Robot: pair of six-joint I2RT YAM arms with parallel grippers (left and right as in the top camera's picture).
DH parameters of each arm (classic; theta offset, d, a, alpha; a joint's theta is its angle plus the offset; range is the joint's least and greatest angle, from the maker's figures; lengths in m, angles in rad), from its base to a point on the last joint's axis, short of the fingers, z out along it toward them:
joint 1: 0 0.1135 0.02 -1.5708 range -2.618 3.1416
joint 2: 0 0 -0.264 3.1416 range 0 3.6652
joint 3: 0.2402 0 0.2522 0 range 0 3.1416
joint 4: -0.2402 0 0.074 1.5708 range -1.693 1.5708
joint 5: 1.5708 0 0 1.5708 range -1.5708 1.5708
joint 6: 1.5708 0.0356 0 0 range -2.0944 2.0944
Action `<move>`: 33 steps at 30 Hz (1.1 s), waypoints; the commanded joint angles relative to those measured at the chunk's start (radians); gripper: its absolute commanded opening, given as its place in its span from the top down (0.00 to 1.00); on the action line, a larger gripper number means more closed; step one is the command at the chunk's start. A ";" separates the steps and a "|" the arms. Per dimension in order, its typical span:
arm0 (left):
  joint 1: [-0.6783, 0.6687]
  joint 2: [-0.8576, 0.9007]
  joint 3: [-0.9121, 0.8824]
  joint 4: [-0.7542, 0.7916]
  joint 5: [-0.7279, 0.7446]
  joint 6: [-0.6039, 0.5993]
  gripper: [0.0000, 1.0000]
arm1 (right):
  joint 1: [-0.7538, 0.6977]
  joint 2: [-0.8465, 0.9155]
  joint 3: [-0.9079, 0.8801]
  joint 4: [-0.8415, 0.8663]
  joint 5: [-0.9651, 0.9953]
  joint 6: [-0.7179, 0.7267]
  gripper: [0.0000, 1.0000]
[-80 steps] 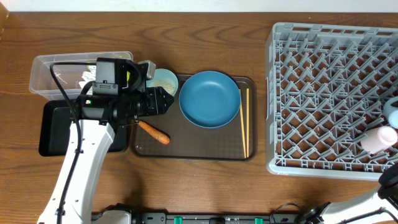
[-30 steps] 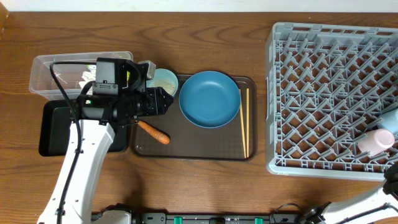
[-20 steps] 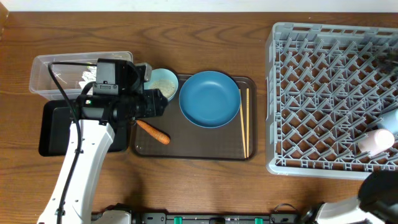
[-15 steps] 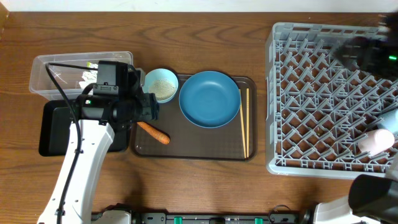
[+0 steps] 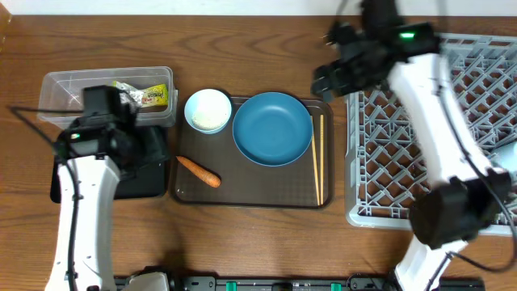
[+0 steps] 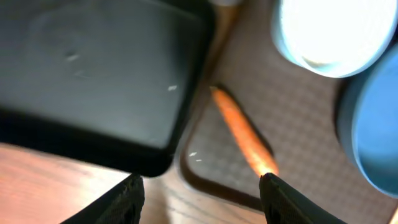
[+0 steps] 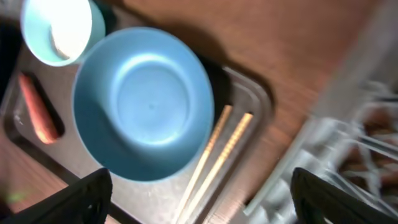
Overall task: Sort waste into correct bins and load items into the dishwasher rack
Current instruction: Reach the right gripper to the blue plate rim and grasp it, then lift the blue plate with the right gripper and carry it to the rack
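Observation:
My left gripper (image 5: 133, 149) is open and empty over the right end of the black tray (image 5: 65, 182), which also shows in the left wrist view (image 6: 93, 81). The carrot piece (image 5: 199, 171) (image 6: 242, 134) lies on the brown serving tray (image 5: 250, 196). The white bowl (image 5: 208, 110) holds rice, beside the blue dish (image 5: 272, 128). The chopsticks (image 5: 318, 158) (image 7: 217, 149) lie right of the dish. The yellow-green wrapper (image 5: 149, 95) lies in the clear tub (image 5: 65, 89). My right gripper (image 5: 331, 77) is open and empty above the serving tray's far right corner, by the grey rack (image 5: 477, 89).
The right arm stretches across the rack from the lower right and hides most of the cups; a pale cup (image 5: 509, 158) shows at the rack's right edge. White scraps lie in the clear tub. Bare wood runs along the front of the table.
The left gripper pulled back left from the white bowl to over the black tray, and the wrapper now lies in the tub. The right arm swung from the rack's lower right to the tray's far corner.

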 commanded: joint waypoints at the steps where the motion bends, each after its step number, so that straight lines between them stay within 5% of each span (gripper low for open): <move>1: 0.081 -0.014 0.011 -0.020 -0.014 -0.012 0.38 | 0.054 0.080 -0.007 0.007 0.123 0.093 0.14; 16: 0.148 -0.014 0.011 -0.033 -0.006 -0.019 0.37 | 0.122 0.349 -0.007 0.029 0.174 0.183 0.56; 22: 0.148 -0.014 0.011 -0.033 -0.006 -0.019 0.37 | 0.117 0.357 -0.006 0.025 0.174 0.183 0.99; 33: 0.148 -0.014 0.011 -0.032 -0.006 -0.019 0.36 | 0.033 0.189 0.123 -0.004 0.251 0.189 0.99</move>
